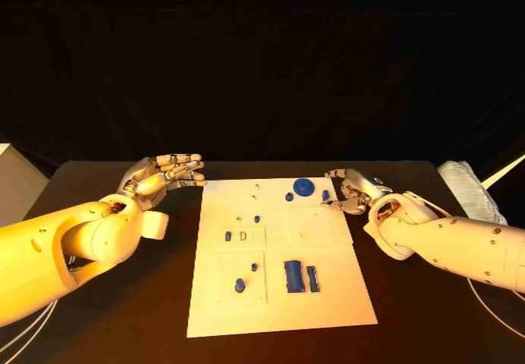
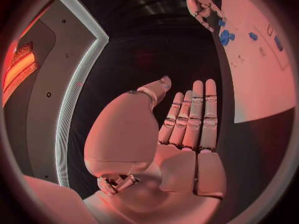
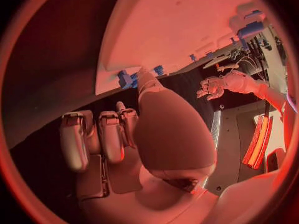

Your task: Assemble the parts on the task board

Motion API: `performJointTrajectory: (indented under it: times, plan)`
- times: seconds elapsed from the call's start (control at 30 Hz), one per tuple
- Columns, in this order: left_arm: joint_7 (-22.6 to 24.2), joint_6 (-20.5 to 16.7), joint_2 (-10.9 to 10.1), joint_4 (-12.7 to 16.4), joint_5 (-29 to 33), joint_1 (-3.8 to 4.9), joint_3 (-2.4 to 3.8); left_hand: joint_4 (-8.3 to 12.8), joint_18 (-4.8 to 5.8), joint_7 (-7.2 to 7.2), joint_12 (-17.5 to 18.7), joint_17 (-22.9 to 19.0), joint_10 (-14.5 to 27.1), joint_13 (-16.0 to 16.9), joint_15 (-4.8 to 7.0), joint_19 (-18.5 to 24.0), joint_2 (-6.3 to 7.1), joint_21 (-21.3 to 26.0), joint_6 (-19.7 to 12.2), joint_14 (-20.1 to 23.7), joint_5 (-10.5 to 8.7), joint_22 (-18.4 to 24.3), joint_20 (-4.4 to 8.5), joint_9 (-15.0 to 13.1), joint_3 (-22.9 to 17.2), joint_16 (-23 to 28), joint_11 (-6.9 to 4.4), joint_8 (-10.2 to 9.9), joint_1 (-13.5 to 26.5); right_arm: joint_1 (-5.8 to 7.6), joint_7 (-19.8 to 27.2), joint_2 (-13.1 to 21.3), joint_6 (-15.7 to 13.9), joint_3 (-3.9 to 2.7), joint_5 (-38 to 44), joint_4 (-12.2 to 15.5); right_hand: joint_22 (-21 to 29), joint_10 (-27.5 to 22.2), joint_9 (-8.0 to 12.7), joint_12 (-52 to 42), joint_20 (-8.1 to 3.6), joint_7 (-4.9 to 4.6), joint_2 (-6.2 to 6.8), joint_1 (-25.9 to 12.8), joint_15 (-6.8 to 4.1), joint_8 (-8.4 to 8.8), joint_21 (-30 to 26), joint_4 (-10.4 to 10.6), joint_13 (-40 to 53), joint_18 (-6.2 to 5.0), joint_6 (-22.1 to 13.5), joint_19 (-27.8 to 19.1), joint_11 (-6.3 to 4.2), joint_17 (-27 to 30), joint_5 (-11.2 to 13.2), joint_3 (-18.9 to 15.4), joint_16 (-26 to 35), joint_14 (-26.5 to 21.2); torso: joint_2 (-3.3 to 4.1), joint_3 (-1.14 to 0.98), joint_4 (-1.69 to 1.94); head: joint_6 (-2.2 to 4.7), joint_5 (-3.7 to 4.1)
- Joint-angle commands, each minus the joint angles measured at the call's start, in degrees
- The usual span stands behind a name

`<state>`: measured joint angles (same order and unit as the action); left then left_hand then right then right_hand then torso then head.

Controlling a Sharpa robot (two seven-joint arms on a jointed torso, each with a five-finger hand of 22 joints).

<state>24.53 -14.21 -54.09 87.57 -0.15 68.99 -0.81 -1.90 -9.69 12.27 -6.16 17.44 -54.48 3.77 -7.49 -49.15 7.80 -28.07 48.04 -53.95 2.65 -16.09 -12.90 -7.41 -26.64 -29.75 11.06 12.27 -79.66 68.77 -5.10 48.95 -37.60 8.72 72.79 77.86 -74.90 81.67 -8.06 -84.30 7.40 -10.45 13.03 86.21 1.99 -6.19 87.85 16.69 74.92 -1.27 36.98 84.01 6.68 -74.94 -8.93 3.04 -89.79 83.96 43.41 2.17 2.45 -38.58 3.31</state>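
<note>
Task board: white rectangular plate point(image 1: 328, 299) lying flat in the middle of the black table point(image 1: 121, 334), its long side running away from the robot.
Surface and room: matte black tabletop under warm light; a dark backdrop behind the far edge; a pale boxy object point(image 1: 14, 182) at the table's left side and a light ribbed object point(image 1: 468, 189) at its right.
Left hand: silver many-fingered left hand point(image 1: 164, 176) held above the table just beside the board's far left corner, fingers straight, side by side and holding nothing, plain in the left wrist view point(image 2: 187, 129).
Right hand: silver right hand point(image 1: 348, 193) at the board's far right edge, fingers curled toward a small blue upright piece point(image 1: 325, 195); whether they touch or grip it cannot be told.
Hard to make out: the right wrist view has the thumb covering the spot where the fingers meet the board edge.
Parts: a round blue disc point(image 1: 303, 184) near the far edge, a long blue rectangular block point(image 1: 293, 276) with a narrower blue bar point(image 1: 313, 278) just beside it, and a blue oval piece point(image 1: 240, 285) in a recessed panel.
</note>
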Motion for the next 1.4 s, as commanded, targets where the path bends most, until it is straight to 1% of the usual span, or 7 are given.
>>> performJointTrajectory:
  times: [0.03,0.37,0.67,0.87,1.1,1.27,1.4]
  plan:
    - [0.36,0.43,0.1,-0.08,-0.22,0.03,0.03,0.36,-0.39,2.34,0.18,0.08,0.3,0.02,-0.05,0.41,-0.34,-0.34,-0.44,0.49,0.18,-0.06,0.06,0.1,0.01,-0.23,0.11,-0.12,0.29,0.43,2.22,1.06,-1.69,0.0,-1.79,1.92,-13.74,-0.48,0.05,0.25,0.54,-1.12,-0.32,0.31,0.25,0.26,-0.22,0.16,6.64,0.68,-0.39,4.9,0.04,-15.06,-0.04,-0.1,-0.21,6.04,-0.1,0.04,-0.14,0.06,-0.01]
    - [0.14,0.67,0.39,-0.35,-1.62,0.02,0.03,0.47,-0.41,2.39,0.2,0.1,0.39,0.04,-0.07,0.63,-0.4,-0.66,-0.57,0.52,0.18,-0.27,0.03,0.12,-0.04,-0.46,0.14,-0.16,0.33,2.79,3.59,3.22,-0.98,-0.16,-7.12,10.16,-14.05,0.79,-2.53,-0.72,0.44,-0.6,-3.44,1.18,0.01,-3.78,0.28,-0.35,7.76,0.8,12.59,5.15,-0.36,-15.06,-2.31,2.66,-0.21,6.04,-0.38,0.13,-0.1,0.04,-0.53]
    - [-2.19,1.13,0.53,-0.3,-10.19,0.01,0.02,0.72,-0.7,1.72,-2.43,1.73,-3.67,0.74,1.17,-0.42,0.07,-3.6,-0.09,-2.5,0.19,-1.93,0.82,-0.02,-0.13,-4.02,-0.95,0.25,0.98,3.18,0.23,1.05,1.45,-0.14,-6.58,15.9,-14.06,1.25,-2.76,-1.03,0.05,-0.19,-3.9,1.41,-0.39,-4.58,0.28,-0.6,8.16,0.8,13.66,5.16,-0.78,-15.06,-3.79,3.99,-0.21,6.04,-0.76,0.34,0.36,-0.49,-1.24]
    - [-5.24,1.25,0.49,-0.25,-12.86,0.01,0.02,0.69,-0.73,0.26,-6.08,7.28,-7.33,2.05,3.29,-3.64,0.68,-10.56,1.73,-7.45,0.27,-5.98,2.9,-0.75,0.1,-13.88,-2.77,2.14,1.88,2.94,-1.75,-0.67,2.45,-0.06,-4.64,17.67,-13.99,1.37,-2.82,-1.11,-0.03,-0.1,-4.07,1.49,-0.47,-4.79,0.15,-0.66,8.26,0.77,13.94,5.1,-0.86,-15.06,-3.95,4.42,-0.21,6.04,-0.78,0.47,0.25,-0.65,-1.71]
    - [-13.71,2.12,0.41,-0.18,-17.65,0.02,0.02,-1.0,-0.75,-1.27,-16.11,15.87,-7.98,8.16,4.95,-5.1,1.03,-20.48,1.94,-10.8,0.28,-12.18,4.5,-3.49,1.6,-28.48,-4.43,7.28,3.65,2.48,-3.73,-2.37,3.37,0.04,-2.28,18.59,-13.96,1.4,-2.84,-1.13,-0.05,-0.08,-4.05,1.49,-0.49,-4.86,0.09,-0.68,8.29,0.76,14.03,5.07,-0.89,-15.06,-3.97,4.48,-0.21,6.04,-0.63,0.34,0.29,-0.81,-2.16]
    - [-21.4,5.1,0.43,-0.05,-23.62,0.03,0.02,-3.89,-0.81,-2.27,-27.86,33.06,-5.95,15.97,5.99,-5.99,1.46,-27.32,0.91,-19.55,0.18,-16.35,5.51,-5.97,2.81,-42.11,-5.73,11.62,5.4,2.0,-4.73,-3.56,4.15,0.16,-1.09,18.49,-13.91,1.38,-2.87,-1.12,-0.08,-0.04,-4.04,1.45,-0.52,-4.95,0.0,-0.68,8.26,0.73,14.17,5.03,-0.92,-15.06,-3.99,4.58,-0.21,6.04,-0.7,0.3,0.32,-1.1,-2.53]
    - [-25.23,7.72,0.46,0.62,-31.2,0.05,0.03,-4.01,-0.46,-2.45,-32.59,36.98,-3.84,19.19,6.15,-6.63,1.85,-31.01,-0.04,-21.13,0.21,-19.94,5.75,-7.02,2.24,-44.96,-5.9,13.32,4.27,1.56,-5.28,-4.32,4.52,0.24,-0.4,18.32,-13.91,1.43,-2.88,-1.15,-0.09,-0.02,-4.05,1.44,-0.53,-4.99,-0.01,-0.68,8.3,0.73,14.22,5.03,-0.93,-15.06,-4.0,4.63,-0.21,6.04,-0.64,0.24,0.34,-1.25,-2.78]
